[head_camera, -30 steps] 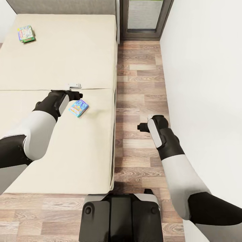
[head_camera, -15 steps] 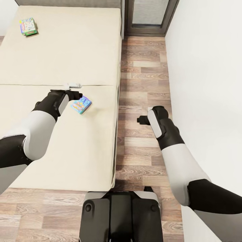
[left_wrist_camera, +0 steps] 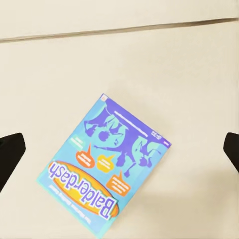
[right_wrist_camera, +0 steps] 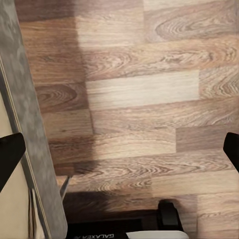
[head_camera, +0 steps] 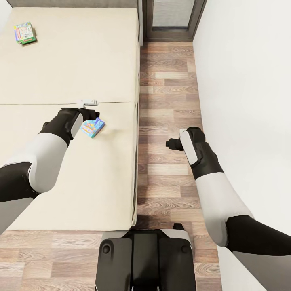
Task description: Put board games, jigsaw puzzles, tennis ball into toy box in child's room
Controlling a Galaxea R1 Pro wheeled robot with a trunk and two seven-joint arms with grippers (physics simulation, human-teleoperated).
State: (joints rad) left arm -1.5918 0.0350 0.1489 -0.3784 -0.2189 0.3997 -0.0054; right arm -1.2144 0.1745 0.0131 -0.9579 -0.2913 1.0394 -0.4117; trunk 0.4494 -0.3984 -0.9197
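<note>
Two board games lie on the beige bed [head_camera: 68, 60]. A blue-green board game [head_camera: 92, 127] printed "Balderdash" [left_wrist_camera: 107, 167] rests flat near the bed's right side, just short of the mattress seam. My left gripper [head_camera: 89, 114] hovers right above it, open [left_wrist_camera: 119, 154], with its dark fingertips [left_wrist_camera: 11, 155] wide on either side and apart from the box. A second, green-edged board game [head_camera: 24, 33] lies at the bed's far left corner. My right gripper [head_camera: 171, 143] hangs open [right_wrist_camera: 119, 154] over the wooden floor with nothing in it.
A strip of wooden floor [head_camera: 169, 105] runs between the bed and a white wall [head_camera: 246, 81], ending at a dark-framed door [head_camera: 173, 20]. The bed's grey frame edge [right_wrist_camera: 30, 124] shows beside the right gripper. My base [head_camera: 145, 258] stands at the bed's foot.
The whole view has swung slightly right, then back left, so the camera moved. The blue-green board game now sits a little closer under my left gripper. My left arm holds its pose; my right arm has moved a little forward.
</note>
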